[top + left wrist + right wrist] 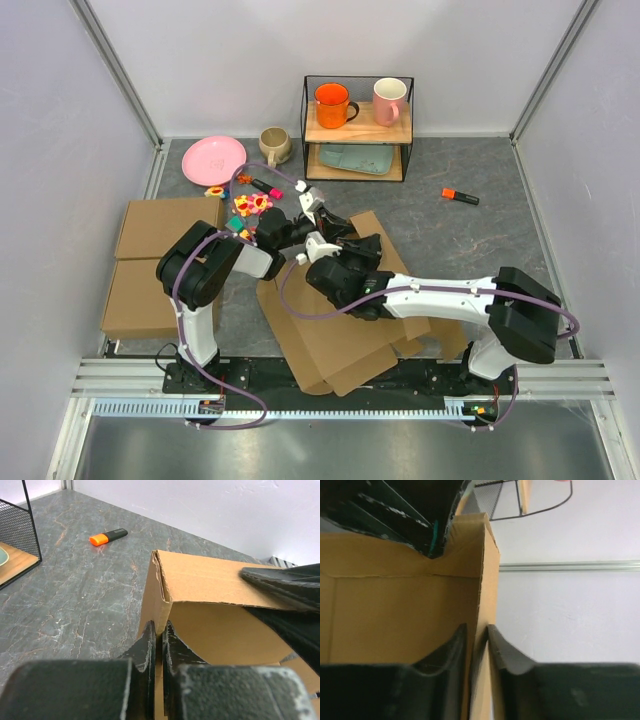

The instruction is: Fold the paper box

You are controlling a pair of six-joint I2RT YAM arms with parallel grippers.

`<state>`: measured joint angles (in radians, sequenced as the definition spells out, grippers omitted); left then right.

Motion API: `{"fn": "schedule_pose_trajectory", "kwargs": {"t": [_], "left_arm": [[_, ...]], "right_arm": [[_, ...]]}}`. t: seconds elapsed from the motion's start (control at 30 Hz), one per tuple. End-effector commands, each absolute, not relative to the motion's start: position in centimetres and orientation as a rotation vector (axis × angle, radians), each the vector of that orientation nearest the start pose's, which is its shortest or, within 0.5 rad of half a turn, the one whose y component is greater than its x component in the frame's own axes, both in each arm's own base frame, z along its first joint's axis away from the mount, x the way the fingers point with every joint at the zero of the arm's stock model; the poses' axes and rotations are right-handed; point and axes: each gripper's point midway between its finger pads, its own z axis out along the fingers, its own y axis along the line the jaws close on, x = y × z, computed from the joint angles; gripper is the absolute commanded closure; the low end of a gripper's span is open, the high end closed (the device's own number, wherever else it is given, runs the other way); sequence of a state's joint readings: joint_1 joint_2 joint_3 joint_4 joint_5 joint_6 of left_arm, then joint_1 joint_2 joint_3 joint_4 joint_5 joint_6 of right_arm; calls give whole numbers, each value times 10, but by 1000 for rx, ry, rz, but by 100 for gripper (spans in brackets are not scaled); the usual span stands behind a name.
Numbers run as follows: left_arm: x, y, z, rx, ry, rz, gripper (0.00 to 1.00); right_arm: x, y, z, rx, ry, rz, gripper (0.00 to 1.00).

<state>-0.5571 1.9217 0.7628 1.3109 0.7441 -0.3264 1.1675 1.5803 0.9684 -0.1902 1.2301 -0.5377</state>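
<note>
The paper box (345, 345) is a brown cardboard sheet lying between my arms, with one wall folded upright near the middle. In the left wrist view my left gripper (159, 626) is shut on the edge of that upright wall (215, 580). In the right wrist view my right gripper (477, 629) is slightly open and opening around an adjoining wall of the box (395, 615) at its corner. In the top view the left gripper (335, 226) and right gripper (357, 250) meet over the raised part. The fingertips are hidden there by the arms.
Two ready-made flat brown boxes (160, 260) lie at the left. A wire shelf (357, 128) with an orange mug (332, 104) and a pink mug (388, 100) stands at the back. A pink plate (213, 158), a beige mug (274, 145), small colourful pieces (248, 205) and an orange marker (460, 196) lie around.
</note>
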Motion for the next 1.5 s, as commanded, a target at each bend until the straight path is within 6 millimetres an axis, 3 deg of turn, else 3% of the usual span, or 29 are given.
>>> {"fn": "schedule_pose_trajectory", "kwargs": {"t": [0.0,0.07,0.1,0.23,0.47,0.63,0.7,0.73,0.77,0.8,0.83,0.97,1.0,1.07,1.13,1.2,1.23,1.3,1.37,1.47], "left_arm": [[309,-360,206,854,1076,-1188,98],[311,-357,208,841,1077,-1164,98],[313,-357,208,835,1086,-1157,98],[317,-353,208,815,1101,-1129,98],[320,-348,206,796,1123,-1089,98],[323,-338,214,757,1137,-1015,98],[332,-325,207,693,1211,-938,98],[332,-319,217,663,1215,-905,98],[342,-308,199,607,1315,-820,98],[346,-302,197,570,1350,-769,98],[350,-290,202,482,1375,-683,98],[362,-258,185,186,1561,-508,98],[360,-249,158,159,1689,-443,98],[362,-232,162,-26,1742,-417,98],[352,-205,143,-176,1812,-316,98],[344,-186,146,-276,1784,-280,98],[339,-171,137,-337,1778,-227,98],[335,-161,131,-358,1782,-170,98],[333,-152,126,-353,1791,-72,98],[332,-159,129,-258,1797,-18,98]], "right_arm": [[265,264,190,-1044,1671,-625,64],[263,265,208,-986,1679,-569,55],[261,264,221,-949,1678,-530,41],[255,260,255,-861,1679,-412,2],[249,252,301,-722,1663,-265,2],[250,233,329,-490,1625,-168,4],[254,223,327,-423,1632,-152,10],[256,218,327,-374,1638,-149,13],[262,213,322,-309,1655,-144,15],[265,210,321,-268,1663,-140,19],[268,209,318,-224,1673,-124,22],[275,211,317,-126,1689,-42,32],[276,212,318,-121,1690,-27,32],[276,210,324,-84,1684,3,33],[276,208,330,-66,1675,29,35],[272,201,340,-34,1651,76,37],[272,200,336,-23,1642,95,37],[269,195,342,21,1609,170,35],[267,188,330,29,1614,165,36],[268,169,312,82,1624,97,43]]}}
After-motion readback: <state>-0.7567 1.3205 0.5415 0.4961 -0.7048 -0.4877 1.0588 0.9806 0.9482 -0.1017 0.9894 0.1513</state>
